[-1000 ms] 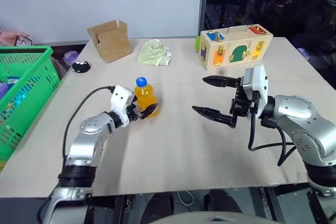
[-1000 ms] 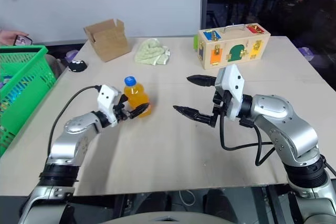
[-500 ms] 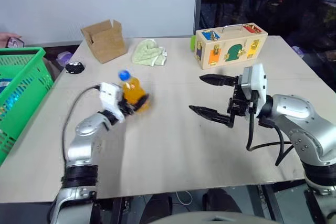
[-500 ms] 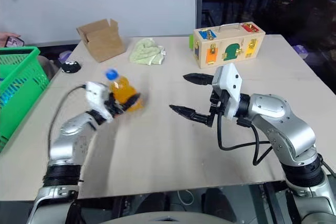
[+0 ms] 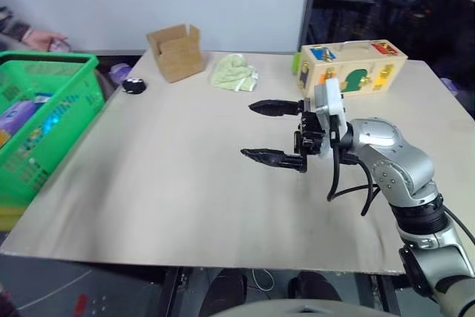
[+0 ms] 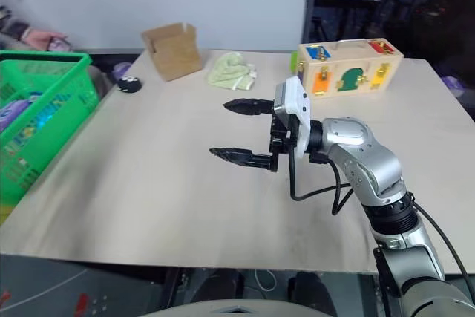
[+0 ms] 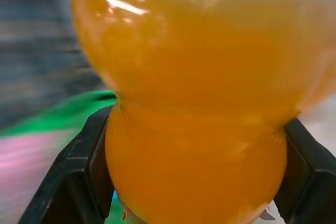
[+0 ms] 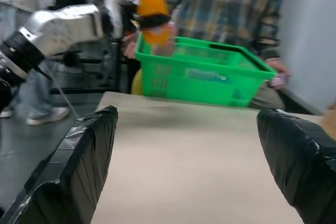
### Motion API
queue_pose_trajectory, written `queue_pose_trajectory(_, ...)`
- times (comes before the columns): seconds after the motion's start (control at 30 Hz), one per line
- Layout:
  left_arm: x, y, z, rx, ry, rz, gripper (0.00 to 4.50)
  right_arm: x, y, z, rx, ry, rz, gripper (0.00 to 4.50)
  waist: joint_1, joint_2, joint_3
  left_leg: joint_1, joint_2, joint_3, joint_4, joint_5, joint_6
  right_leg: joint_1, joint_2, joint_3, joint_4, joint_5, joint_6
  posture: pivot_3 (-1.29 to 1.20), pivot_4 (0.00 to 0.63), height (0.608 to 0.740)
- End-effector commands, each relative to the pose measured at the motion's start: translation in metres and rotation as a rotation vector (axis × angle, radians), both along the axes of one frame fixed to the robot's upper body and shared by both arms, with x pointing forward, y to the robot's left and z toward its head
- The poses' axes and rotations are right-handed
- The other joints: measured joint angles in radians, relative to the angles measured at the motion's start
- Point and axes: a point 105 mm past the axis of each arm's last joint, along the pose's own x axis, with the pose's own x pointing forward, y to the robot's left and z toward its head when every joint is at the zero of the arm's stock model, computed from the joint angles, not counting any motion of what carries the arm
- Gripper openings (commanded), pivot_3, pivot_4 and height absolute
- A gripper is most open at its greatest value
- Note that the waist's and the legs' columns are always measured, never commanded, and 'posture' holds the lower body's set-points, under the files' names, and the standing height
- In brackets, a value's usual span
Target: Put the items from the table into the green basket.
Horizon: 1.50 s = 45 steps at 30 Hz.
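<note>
One orange bottle [image 7: 194,98], smooth glossy plastic with a pinched waist; left gripper [image 7: 194,177] is clamped on that waist, one black finger [image 7: 79,177] each side. Right wrist view has the bottle [image 8: 152,11] in the air at the end of the left arm [image 8: 63,22], above and just in front of the green basket [image 8: 210,80]; left gripper [image 8: 151,21] there too. One green basket [image 5: 52,120], rigid plastic with lattice-slotted walls and a solid rim, sitting off the table's left edge; some purple and blue stuff inside, can't make out what. One table [image 5: 171,183], flat matte beige, rectangular. Right gripper [image 5: 267,131] is above the table's middle, released: two tapered black fingers spread wide with nothing in between, pointing left. At the far side of the table: one open cardboard box [image 5: 177,51], one crumpled pale green cloth [image 5: 234,76], one wooden latch box [image 5: 352,67] with coloured panels and a wire handle, one small round black thing [image 5: 133,85]. One person in a plaid shirt [image 8: 226,3] behind the basket.
</note>
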Motion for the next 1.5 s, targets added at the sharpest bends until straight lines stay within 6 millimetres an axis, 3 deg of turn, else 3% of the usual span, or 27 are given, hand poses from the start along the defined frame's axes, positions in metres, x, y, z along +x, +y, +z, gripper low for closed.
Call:
queue_pose_trajectory(0.03, -0.013, 0.000, 0.029, 0.089, -0.045, 0.035, 3.11, -0.002, 0.004, 0.010, 0.021, -0.045, 0.038, 4.50, 0.034, -0.002, -0.001, 0.000, 0.000, -0.001, 0.000, 0.000, 0.000, 0.000, 0.000, -0.001, 0.000, 0.000, 0.000, 0.36, 0.000, 0.740)
queue_pose_trajectory(0.2, 0.013, 0.010, 0.028, 0.089, 0.016, -0.055, 3.11, -0.002, 0.007, 0.009, 0.019, -0.048, 0.051, 4.50, 0.110, -0.008, -0.005, -0.001, 0.002, -0.003, 0.000, -0.002, -0.007, 0.001, -0.003, -0.009, -0.002, -0.005, -0.001, 0.32, 0.000, 0.740)
queue_pose_trajectory(0.33, 0.040, 0.028, 0.024, 0.091, 0.049, -0.080, 3.11, -0.004, 0.005, 0.011, 0.019, -0.054, 0.027, 4.50, 0.131, -0.008, -0.006, -0.004, 0.002, -0.003, 0.000, -0.003, -0.008, 0.000, -0.004, -0.014, -0.004, -0.005, -0.002, 0.28, 0.000, 0.740)
queue_pose_trajectory(0.5, 0.077, 0.042, 0.029, 0.102, 0.062, -0.123, 3.11, -0.007, 0.001, 0.012, 0.018, -0.055, -0.004, 4.50, 0.123, -0.010, -0.008, -0.017, 0.004, -0.003, -0.001, 0.000, -0.011, -0.010, -0.003, -0.020, -0.005, -0.002, -0.006, 0.21, 0.000, 0.740)
queue_pose_trajectory(0.77, 0.138, 0.034, 0.033, 0.107, 0.164, -0.191, 3.11, -0.009, -0.005, 0.011, 0.016, -0.054, -0.056, 4.50, 0.068, -0.015, -0.010, -0.018, 0.004, -0.006, 0.000, 0.002, -0.011, -0.011, -0.002, -0.022, 0.003, 0.000, -0.002, 0.13, 0.000, 0.740)
queue_pose_trajectory(0.83, 0.141, 0.040, 0.029, 0.119, 0.214, -0.121, 3.11, -0.010, -0.005, 0.011, 0.014, -0.056, -0.067, 4.50, 0.040, -0.015, -0.010, -0.017, 0.004, -0.006, 0.000, 0.003, -0.012, -0.011, -0.002, -0.022, 0.004, 0.000, -0.002, 0.11, 0.000, 0.740)
queue_pose_trajectory(0.9, 0.133, 0.055, 0.017, 0.074, 0.247, -0.008, 4.13, -0.011, -0.005, 0.012, 0.013, -0.059, -0.078, 4.50, 0.007, -0.016, -0.011, -0.016, 0.005, -0.006, 0.000, 0.003, -0.013, -0.010, -0.002, -0.022, 0.005, 0.000, -0.002, 0.10, 0.000, 0.740)
queue_pose_trajectory(0.93, 0.129, 0.060, 0.014, 0.060, 0.253, 0.027, 4.42, -0.011, -0.006, 0.012, 0.013, -0.059, -0.081, 4.50, -0.014, -0.016, -0.011, -0.015, 0.005, -0.005, 0.000, 0.003, -0.013, -0.010, -0.002, -0.021, 0.005, 0.000, -0.002, 0.08, 0.000, 0.740)
queue_pose_trajectory(1.03, 0.104, 0.083, -0.001, 0.004, 0.257, 0.186, 4.46, -0.012, -0.008, 0.013, 0.010, -0.061, -0.103, 4.50, -0.056, -0.017, -0.012, -0.015, 0.006, -0.005, 0.000, 0.003, -0.013, -0.011, -0.001, -0.021, 0.006, 0.000, -0.002, 0.06, 0.000, 0.740)
queue_pose_trajectory(1.17, 0.095, 0.086, 0.000, -0.013, 0.156, 0.170, 4.46, -0.010, -0.012, 0.013, 0.003, -0.055, -0.122, 4.50, -0.086, -0.015, -0.011, -0.015, 0.007, -0.005, -0.001, 0.003, -0.013, -0.011, -0.001, -0.021, 0.007, 0.000, -0.002, 0.08, 0.000, 0.740)
queue_pose_trajectory(1.3, 0.114, 0.052, 0.026, 0.005, -0.065, -0.110, 4.46, -0.008, -0.016, 0.010, -0.011, -0.052, -0.130, 4.50, -0.078, -0.013, -0.010, -0.015, 0.007, -0.006, -0.001, 0.003, -0.013, -0.011, -0.001, -0.022, 0.007, 0.000, -0.002, 0.10, 0.000, 0.740)
queue_pose_trajectory(1.33, 0.121, 0.035, 0.031, -0.009, -0.124, -0.222, 4.46, -0.008, -0.017, 0.010, -0.012, -0.051, -0.133, 4.50, -0.075, -0.013, -0.010, -0.015, 0.007, -0.006, 0.000, 0.004, -0.014, -0.010, -0.002, -0.022, 0.007, 0.000, -0.002, 0.10, 0.000, 0.740)
queue_pose_trajectory(1.4, 0.128, -0.012, 0.033, -0.026, -0.185, -0.454, 4.46, -0.007, -0.020, 0.011, -0.010, -0.047, -0.135, 4.50, -0.065, -0.009, -0.009, -0.014, 0.007, -0.006, 0.001, 0.004, -0.014, -0.009, -0.003, -0.022, 0.006, 0.000, -0.002, 0.10, 0.000, 0.740)
queue_pose_trajectory(1.5, 0.123, -0.085, 0.011, -0.132, -0.165, -0.703, 4.46, -0.010, -0.023, 0.014, 0.001, -0.044, -0.121, 4.50, -0.064, -0.010, -0.010, -0.013, 0.004, -0.003, 0.001, 0.004, -0.014, -0.007, -0.008, -0.017, 0.005, 0.000, -0.003, 0.10, 0.000, 0.740)
